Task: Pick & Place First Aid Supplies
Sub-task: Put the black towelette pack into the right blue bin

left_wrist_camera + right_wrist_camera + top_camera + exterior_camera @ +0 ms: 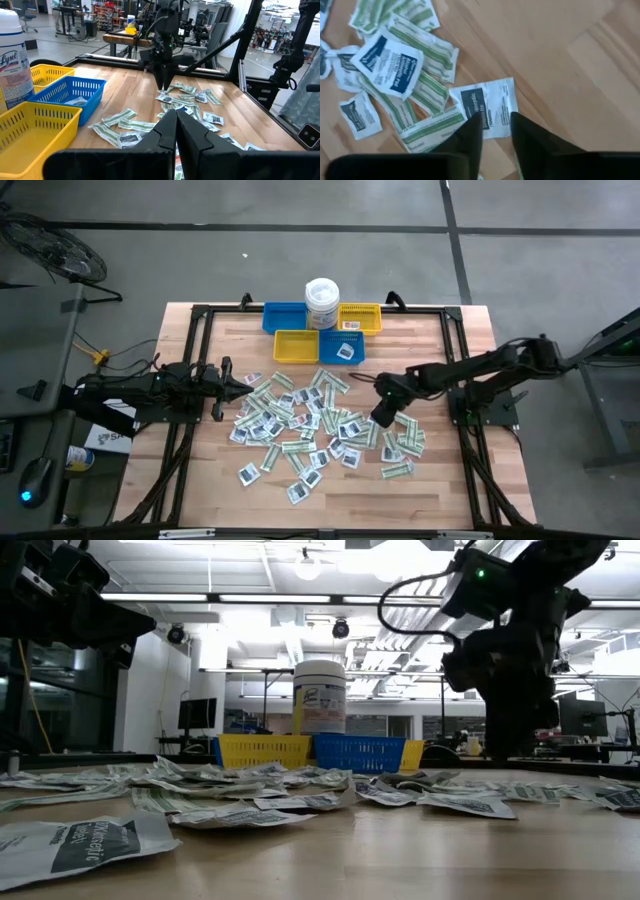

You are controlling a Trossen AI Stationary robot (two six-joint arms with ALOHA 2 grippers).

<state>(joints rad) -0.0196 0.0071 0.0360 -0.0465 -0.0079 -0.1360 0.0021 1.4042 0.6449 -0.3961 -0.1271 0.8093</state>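
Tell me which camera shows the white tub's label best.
The left wrist view: the white tub stands close, at the frame's edge, so its blue script label reads large, though cut off. The low view shows the whole tub behind the bins, label facing but small. The high view sees only its lid. The right wrist view misses it.

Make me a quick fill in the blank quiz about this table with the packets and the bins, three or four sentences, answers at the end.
1. The white tub stands among ____ small plastic bins.
2. The right gripper points down at a white packet printed with dark ____.
3. The left gripper has its fingers ____.
4. The loose packets lie scattered on a ____ table.

Missing words: four; blue; shut; wooden
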